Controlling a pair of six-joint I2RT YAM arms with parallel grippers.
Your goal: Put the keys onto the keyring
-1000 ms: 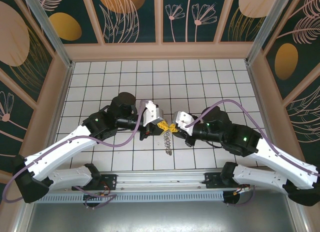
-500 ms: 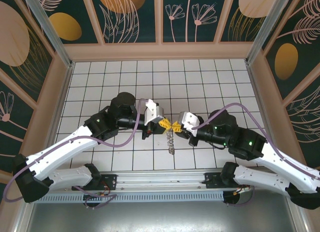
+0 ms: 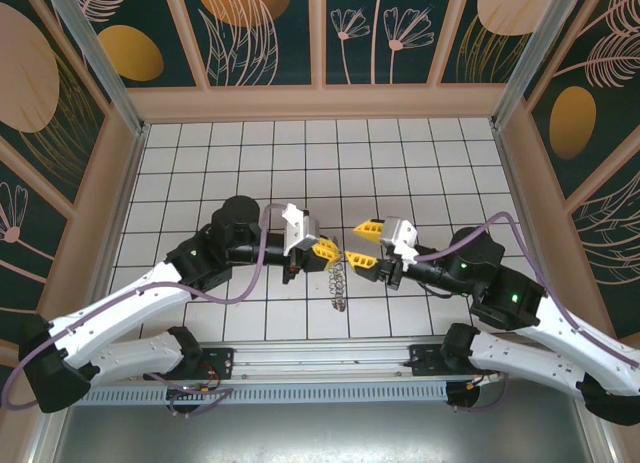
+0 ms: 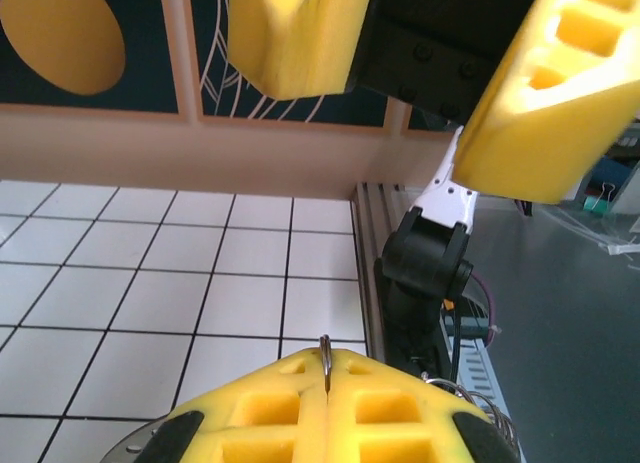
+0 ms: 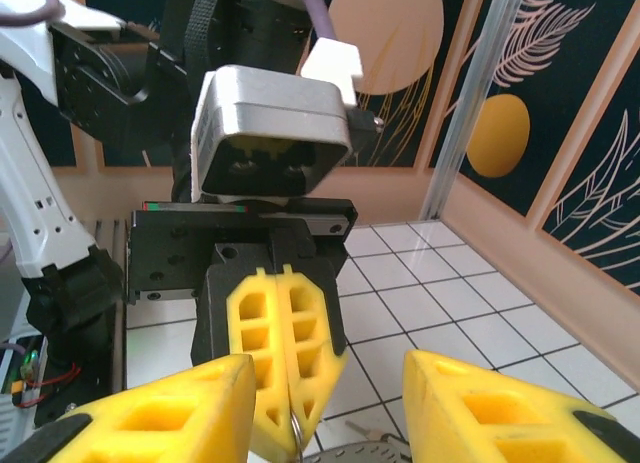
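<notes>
Keyring [image 3: 338, 283] dangles pinched in left gripper [image 3: 333, 251] | right gripper [image 3: 364, 245] jaws spread apart

The left hand [image 4: 327, 371] pinches the keyring [image 4: 325, 347], the right hand [image 4: 420, 73] spread above.

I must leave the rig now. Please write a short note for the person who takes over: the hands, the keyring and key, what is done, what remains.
The left hand is shut, pinching the thin wire of the keyring, which hangs below its fingertips.
The right hand is open and holds nothing; it faces the left hand, a small gap apart.
The key: too small to tell whether it is on the keyring.
Done: keyring lifted and held.
Left: check for the key; if it is off, thread it on.
</notes>
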